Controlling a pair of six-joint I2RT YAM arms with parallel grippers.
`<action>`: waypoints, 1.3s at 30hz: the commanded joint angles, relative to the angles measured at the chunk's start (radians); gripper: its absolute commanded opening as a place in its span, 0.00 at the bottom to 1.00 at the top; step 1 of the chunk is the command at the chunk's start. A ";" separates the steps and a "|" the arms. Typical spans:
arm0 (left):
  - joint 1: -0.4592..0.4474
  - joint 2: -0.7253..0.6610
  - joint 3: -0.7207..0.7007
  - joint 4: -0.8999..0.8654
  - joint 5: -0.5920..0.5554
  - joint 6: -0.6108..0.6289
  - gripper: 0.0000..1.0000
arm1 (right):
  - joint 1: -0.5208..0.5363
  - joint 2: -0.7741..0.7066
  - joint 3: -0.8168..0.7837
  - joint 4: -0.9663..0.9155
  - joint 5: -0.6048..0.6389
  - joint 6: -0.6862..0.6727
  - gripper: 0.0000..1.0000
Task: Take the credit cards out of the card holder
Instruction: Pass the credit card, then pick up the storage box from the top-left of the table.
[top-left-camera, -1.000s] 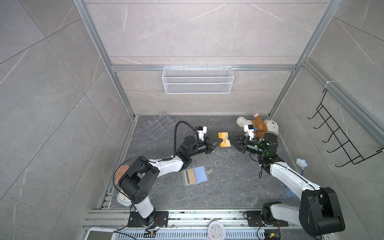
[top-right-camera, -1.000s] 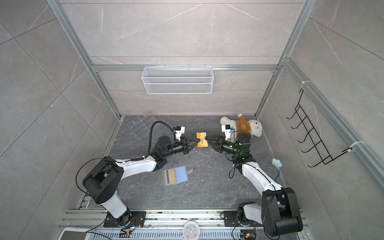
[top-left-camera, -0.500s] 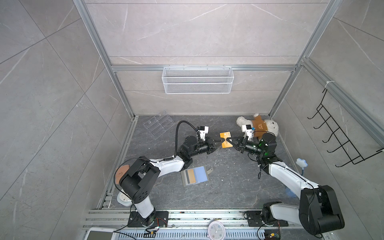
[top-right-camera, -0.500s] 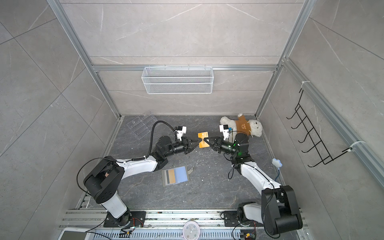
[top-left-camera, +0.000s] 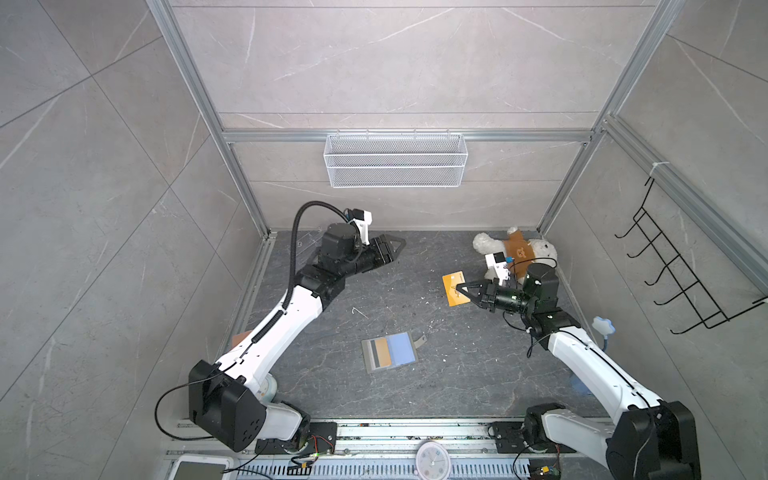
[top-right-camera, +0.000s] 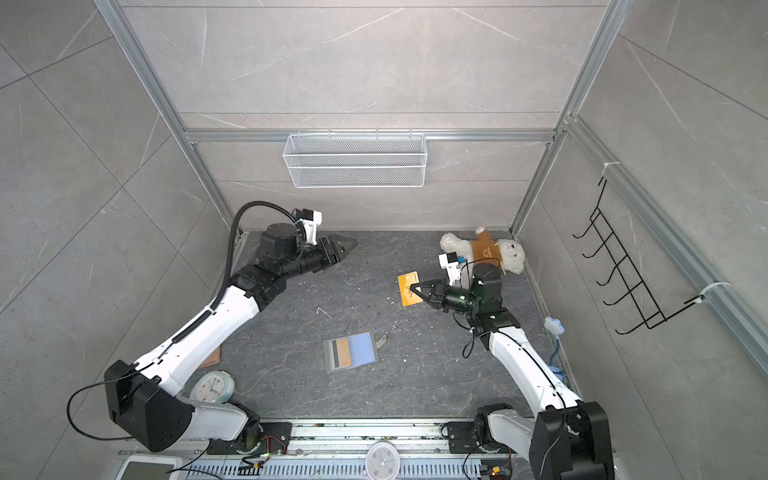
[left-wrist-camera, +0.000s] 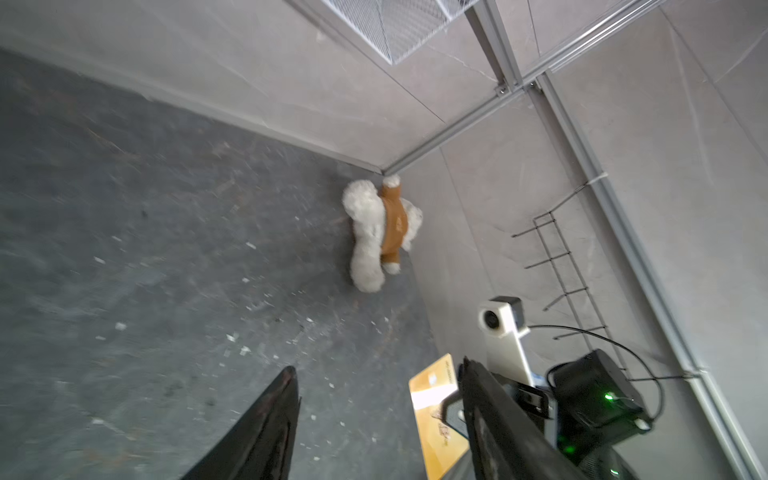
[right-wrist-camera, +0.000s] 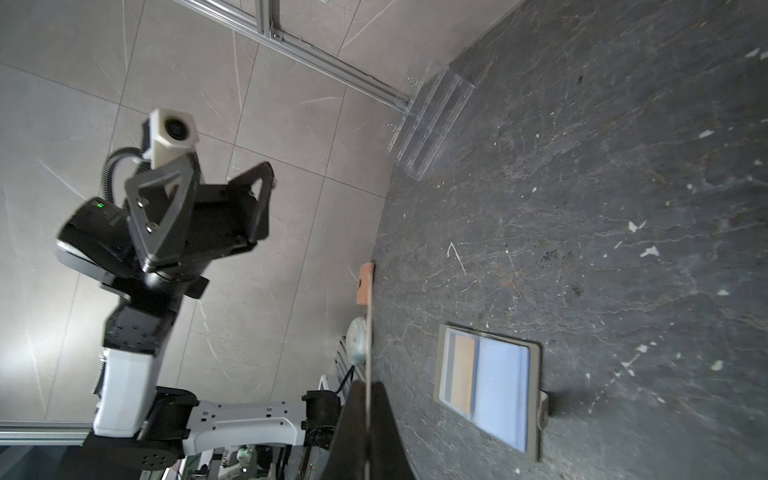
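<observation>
The right gripper pinches one gold credit card on edge above the table, while the left gripper, jaws parted and empty, hangs by the back wall; the open grey card holder, a second card in its slot, lies well in front of both, roughly in line with the left one.

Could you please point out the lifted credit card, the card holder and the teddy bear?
lifted credit card (top-left-camera: 454, 277): in a top view, gold face.
card holder (top-left-camera: 402, 350): in a top view, light blue panel.
teddy bear (top-left-camera: 518, 249): in a top view, brown shirt.
</observation>
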 joint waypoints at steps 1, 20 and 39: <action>0.066 0.050 0.105 -0.445 -0.159 0.333 0.65 | 0.024 -0.010 0.060 -0.204 0.017 -0.145 0.00; 0.534 0.478 0.519 -0.530 -0.323 0.819 0.69 | 0.266 0.217 0.297 -0.589 0.244 -0.434 0.00; 0.688 0.898 0.948 -0.618 -0.100 0.868 0.65 | 0.285 0.396 0.444 -0.719 0.354 -0.508 0.00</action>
